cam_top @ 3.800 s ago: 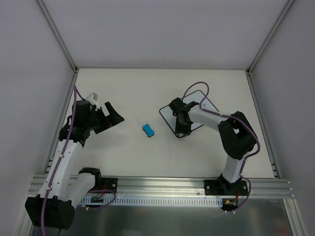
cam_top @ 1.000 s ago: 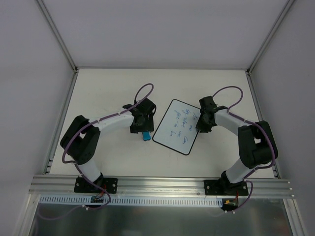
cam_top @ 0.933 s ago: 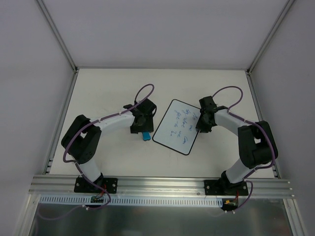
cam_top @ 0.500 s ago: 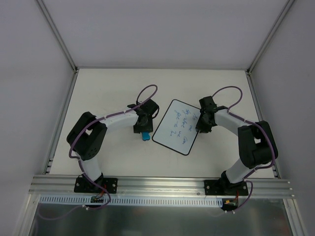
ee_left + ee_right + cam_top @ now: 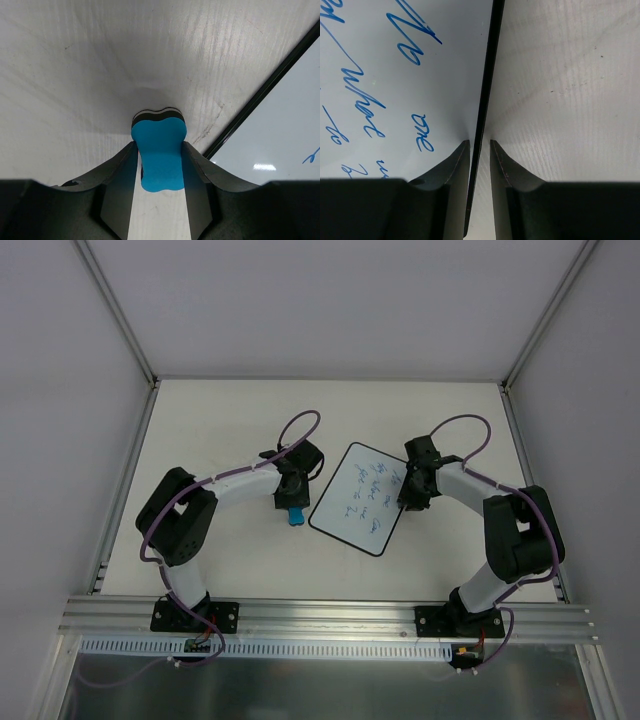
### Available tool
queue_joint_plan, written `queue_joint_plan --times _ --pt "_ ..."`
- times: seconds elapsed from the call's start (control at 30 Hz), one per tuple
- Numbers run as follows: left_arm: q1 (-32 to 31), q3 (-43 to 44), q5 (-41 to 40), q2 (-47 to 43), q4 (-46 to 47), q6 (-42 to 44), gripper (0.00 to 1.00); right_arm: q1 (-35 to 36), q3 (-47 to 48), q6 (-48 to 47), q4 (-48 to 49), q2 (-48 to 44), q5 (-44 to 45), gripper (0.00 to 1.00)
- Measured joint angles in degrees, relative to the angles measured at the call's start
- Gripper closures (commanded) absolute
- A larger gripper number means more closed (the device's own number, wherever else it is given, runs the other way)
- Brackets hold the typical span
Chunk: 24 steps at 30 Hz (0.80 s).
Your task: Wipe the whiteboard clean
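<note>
At nine o'clock from the whiteboard (image 5: pixel 355 498), the left claw (image 5: pixel 159 148) is closed on the blue eraser (image 5: pixel 160 167); at three o'clock the right claw (image 5: pixel 479 144) straddles the board's rim.

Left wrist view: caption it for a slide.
Left gripper clamps the eraser on the table, beside the whiteboard.

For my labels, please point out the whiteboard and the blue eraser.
whiteboard (image 5: pixel 358 500), top external view, middle of its white face.
blue eraser (image 5: pixel 160 155), left wrist view, its blue top.
</note>
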Motion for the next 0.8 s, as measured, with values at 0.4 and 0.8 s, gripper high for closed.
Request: queue_joint_plan --times 0.4,0.8 --pt "0.0 -0.2 0.2 0.0 0.0 -0.1 0.55 0.7 0.0 -0.5 0.0 0.0 -0.1 0.73" --pt "0.0 -0.6 1.4 0.6 -0.1 -0.1 0.69 1.3 0.0 -1.2 0.0 0.1 -0.1 0.73"
